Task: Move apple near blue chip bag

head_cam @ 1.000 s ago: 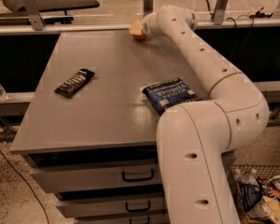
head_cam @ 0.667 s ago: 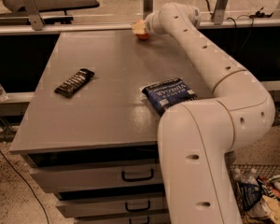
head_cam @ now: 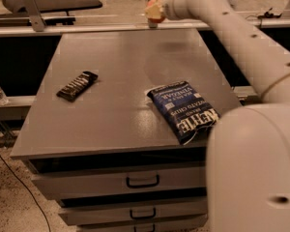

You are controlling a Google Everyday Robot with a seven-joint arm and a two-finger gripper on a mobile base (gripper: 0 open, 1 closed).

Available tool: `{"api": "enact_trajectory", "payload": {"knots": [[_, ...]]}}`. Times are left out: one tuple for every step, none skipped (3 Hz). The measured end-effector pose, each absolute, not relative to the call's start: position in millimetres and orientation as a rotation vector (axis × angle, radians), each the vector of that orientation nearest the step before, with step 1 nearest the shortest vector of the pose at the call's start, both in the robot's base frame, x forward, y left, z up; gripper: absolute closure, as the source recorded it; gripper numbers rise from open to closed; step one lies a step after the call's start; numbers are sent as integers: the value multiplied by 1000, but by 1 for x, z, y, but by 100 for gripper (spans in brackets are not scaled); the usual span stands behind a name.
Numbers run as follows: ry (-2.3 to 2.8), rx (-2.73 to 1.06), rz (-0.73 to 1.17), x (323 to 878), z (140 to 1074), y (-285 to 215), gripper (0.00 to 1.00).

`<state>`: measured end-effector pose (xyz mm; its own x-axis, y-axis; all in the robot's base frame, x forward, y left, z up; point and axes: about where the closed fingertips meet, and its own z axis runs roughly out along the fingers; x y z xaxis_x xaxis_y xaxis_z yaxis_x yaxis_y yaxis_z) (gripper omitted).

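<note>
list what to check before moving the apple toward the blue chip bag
1. Apple at the end effector, by the far edge of the table: ok
2. Hold on the apple secure: cannot tell
3. Blue chip bag in view, lying flat at the front right: ok
4. Free spot on the table just left of the bag: ok
5. Candy bar out of the path, on the left side: ok
6. Apple near the bag: not ok, they are far apart
</note>
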<state>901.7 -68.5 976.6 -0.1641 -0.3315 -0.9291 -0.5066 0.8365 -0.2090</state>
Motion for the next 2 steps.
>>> {"api": "enact_trajectory", "payload": {"knots": [[1752,-735,207,823,991,-77,100],[1752,-735,207,823,991,-77,100]]}}
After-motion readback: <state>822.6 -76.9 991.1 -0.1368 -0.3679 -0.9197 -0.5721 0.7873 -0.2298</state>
